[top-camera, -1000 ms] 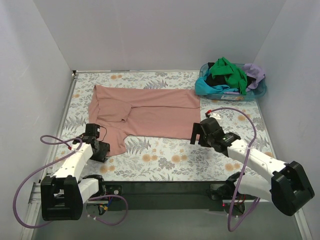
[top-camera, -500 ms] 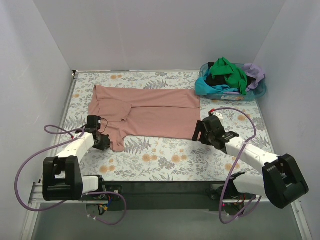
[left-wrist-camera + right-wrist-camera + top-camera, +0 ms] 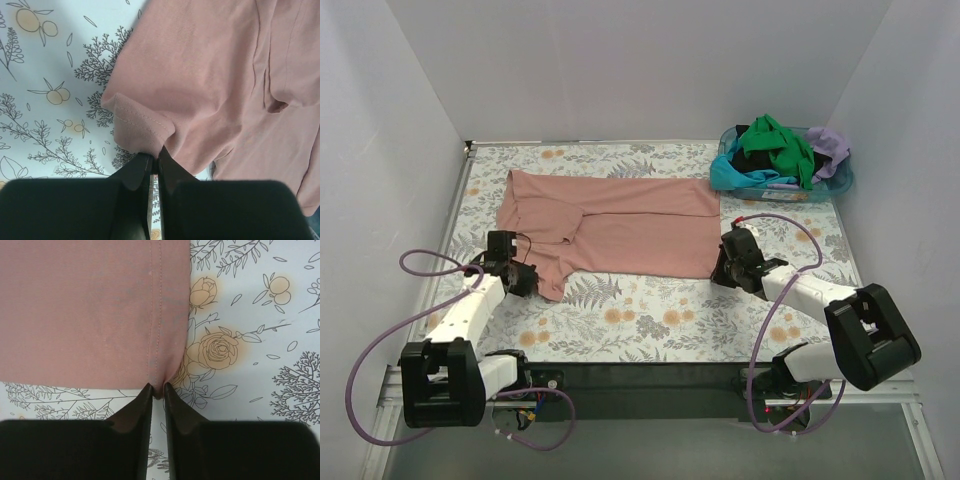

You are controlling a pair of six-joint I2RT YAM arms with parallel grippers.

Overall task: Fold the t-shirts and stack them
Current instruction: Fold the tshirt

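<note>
Left gripper (image 3: 155, 161) is clamped tight on the sleeve hem of the pink t-shirt (image 3: 620, 225), and the right gripper (image 3: 157, 390) is pinching the bottom hem corner at the other end. Shirt's spread mostly flat across the middle of the floral table (image 3: 650, 325), with a fold near the sleeve end. Other t-shirts (image 3: 778, 148) are heaped in the blue basket (image 3: 722, 176), far right corner.

The top external camera looks down from above and behind the arm bases and takes in the whole flower-printed table (image 3: 650, 320). Each wrist camera looks closely down past its own fingertips: the left gripper (image 3: 156, 161) at a sleeve of the pink t-shirt (image 3: 210, 75), the right gripper (image 3: 157, 387) at its hem corner. All three views share that shirt.
</note>
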